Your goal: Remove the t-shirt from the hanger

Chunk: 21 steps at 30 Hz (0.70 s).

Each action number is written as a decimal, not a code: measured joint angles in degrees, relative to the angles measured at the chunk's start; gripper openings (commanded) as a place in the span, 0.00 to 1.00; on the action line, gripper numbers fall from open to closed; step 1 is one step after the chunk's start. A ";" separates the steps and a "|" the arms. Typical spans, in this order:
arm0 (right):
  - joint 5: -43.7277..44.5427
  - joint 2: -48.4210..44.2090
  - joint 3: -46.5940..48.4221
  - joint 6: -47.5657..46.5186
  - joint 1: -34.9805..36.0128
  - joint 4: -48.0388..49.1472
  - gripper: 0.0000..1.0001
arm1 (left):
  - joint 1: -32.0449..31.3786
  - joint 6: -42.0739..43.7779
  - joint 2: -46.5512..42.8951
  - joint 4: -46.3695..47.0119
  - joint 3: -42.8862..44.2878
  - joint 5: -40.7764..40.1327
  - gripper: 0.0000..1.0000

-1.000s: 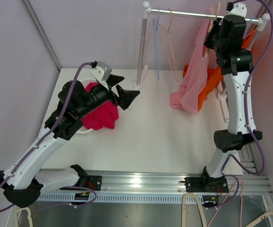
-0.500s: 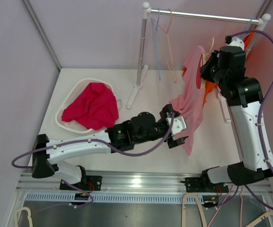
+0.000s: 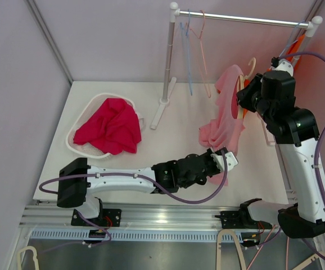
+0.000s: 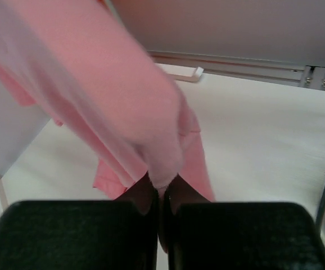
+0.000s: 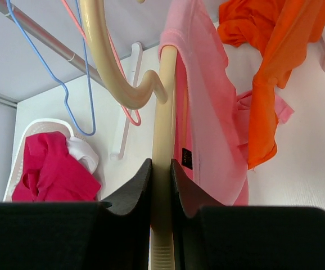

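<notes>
Top external view showed the white table [image 3: 174, 152] spread below both arms, with the clothes rack [image 3: 241, 19] standing beyond the right gripper [image 3: 244, 93], its rail above and behind it. The pink t-shirt [image 3: 225, 112] hung between the two grippers, draped on the cream hanger [image 3: 251, 63] just beside the right gripper and falling to the left gripper [image 3: 221, 169] below. Well off to the left of the left gripper sat a white basket [image 3: 75, 147] holding a red garment [image 3: 112, 126]. In the right wrist view an orange garment [image 5: 275, 67] hung to the right of the fingers, touching the t-shirt's far side, while a blue hanger [image 5: 67, 73] and a thin pink hanger [image 5: 117, 84] hung up and to the left. The right gripper's jaws were clamped narrowly on the hanger's straight arm, its hook curling just above them. In the left wrist view the left gripper's jaws were pinched nearly closed on a fold at the shirt's lower edge, the cloth rising up and to the left
</notes>
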 measured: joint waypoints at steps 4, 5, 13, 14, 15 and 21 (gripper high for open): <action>0.15 -0.13 0.59 0.02 0.00 -0.22 0.00 | 0.92 -2.12 -0.26 1.97 -1.31 -2.03 0.01; 0.15 -0.07 0.76 0.00 0.00 -0.26 0.00 | 0.92 -2.73 -0.72 2.36 -2.14 -2.16 0.01; -0.57 2.38 2.25 -1.07 -1.31 -0.35 0.00 | -5.84 -5.31 -11.52 4.96 -16.31 6.86 0.01; -0.83 2.91 2.45 -1.27 -1.70 -0.33 0.00 | -7.48 -5.86 -12.74 4.50 -16.98 9.75 0.01; -1.22 3.37 2.54 -1.44 -2.12 -0.59 0.00 | -9.03 -6.56 -13.62 3.63 -17.07 12.74 0.01; -5.55 4.26 3.54 -2.16 -2.78 -7.48 0.00 | -8.96 -12.83 -13.94 3.72 -18.51 21.44 0.01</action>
